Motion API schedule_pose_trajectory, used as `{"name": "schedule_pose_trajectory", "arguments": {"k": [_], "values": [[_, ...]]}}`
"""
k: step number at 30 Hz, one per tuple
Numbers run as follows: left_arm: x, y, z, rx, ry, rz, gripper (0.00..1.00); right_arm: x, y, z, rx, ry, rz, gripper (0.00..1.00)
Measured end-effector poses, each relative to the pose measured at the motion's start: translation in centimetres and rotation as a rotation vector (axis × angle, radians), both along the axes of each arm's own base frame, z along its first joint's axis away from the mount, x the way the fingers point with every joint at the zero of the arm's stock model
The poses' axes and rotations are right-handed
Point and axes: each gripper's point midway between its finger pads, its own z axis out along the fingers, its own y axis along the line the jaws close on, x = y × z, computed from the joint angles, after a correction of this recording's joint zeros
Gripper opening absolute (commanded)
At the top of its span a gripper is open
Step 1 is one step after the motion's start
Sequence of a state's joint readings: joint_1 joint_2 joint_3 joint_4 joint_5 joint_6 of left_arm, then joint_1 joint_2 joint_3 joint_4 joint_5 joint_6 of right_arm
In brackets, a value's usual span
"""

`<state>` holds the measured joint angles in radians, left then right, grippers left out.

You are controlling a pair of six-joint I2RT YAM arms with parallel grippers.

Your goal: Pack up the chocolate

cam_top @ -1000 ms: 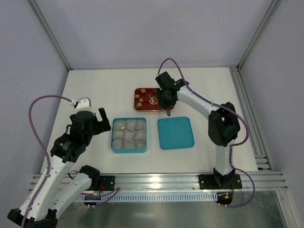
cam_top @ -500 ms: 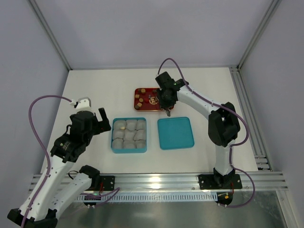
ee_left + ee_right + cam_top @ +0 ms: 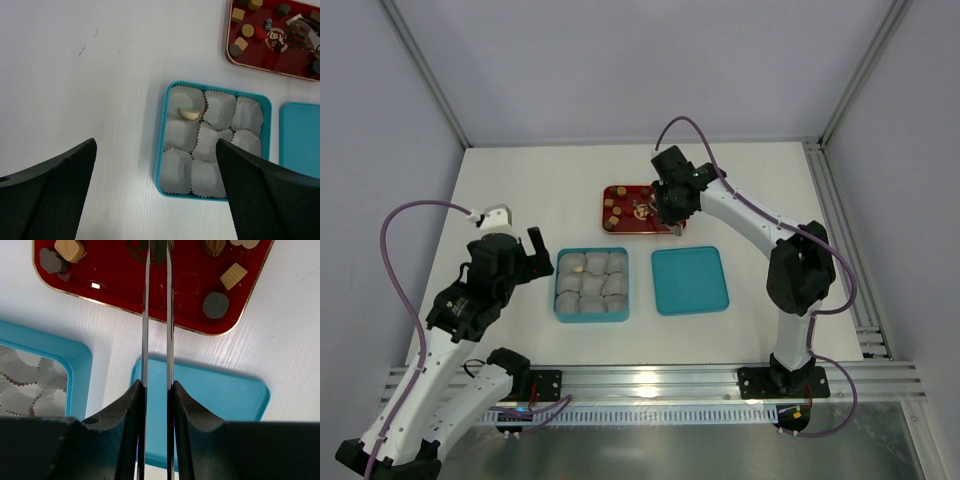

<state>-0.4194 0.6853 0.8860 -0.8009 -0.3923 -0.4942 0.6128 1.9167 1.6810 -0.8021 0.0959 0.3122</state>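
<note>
Progress: early. Teal box (image 3: 560, 300) sits on the tabletop (image 3: 520, 190) near centre, with nine paper cups (image 3: 216, 107) inside; only one cup, in the far-left corner, holds chocolate, a cream piece (image 3: 189, 114); the other eight show empty.

Supply: the rest of the chocolate lies loose on the red tray (image 3: 620, 226), just beyond the box; tan, grey-brown and dark pieces (image 3: 215, 305) show in the right wrist view; at least eight or so left to move.

Lid (image 3: 689, 280): flat on the tabletop, right of the box and apart from it; not fitted.

Right tool (image 3: 673, 226): poised over the near edge of the tray; its thin blades run parallel with a narrow gap; a dark shape sits by the tips, but whether it is gripped I cannot tell.

Left tool (image 3: 155, 145): spread wide, holding nothing, hanging left of the box.

Left to do, by my reading: fill eight cups, then close the lid.
</note>
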Motion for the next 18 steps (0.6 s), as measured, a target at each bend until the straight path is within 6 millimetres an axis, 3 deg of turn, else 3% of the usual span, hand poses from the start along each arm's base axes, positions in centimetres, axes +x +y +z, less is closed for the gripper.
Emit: {"name": "schedule_pose_trajectory", "arguments": {"k": [6,13,18], "values": [[0.0,0.0,0.0,0.000,0.000,0.000,1.00,-0.2,0.0,2.1,0.031,-0.035,0.003,0.29],[0.0,0.0,0.0,0.000,0.000,0.000,1.00,-1.0,-0.1,2.9,0.041,-0.032,0.013,0.28],[0.0,0.0,0.0,-0.001,0.000,-0.001,1.00,-3.0,0.9,4.8,0.056,-0.045,0.057,0.28]]}}
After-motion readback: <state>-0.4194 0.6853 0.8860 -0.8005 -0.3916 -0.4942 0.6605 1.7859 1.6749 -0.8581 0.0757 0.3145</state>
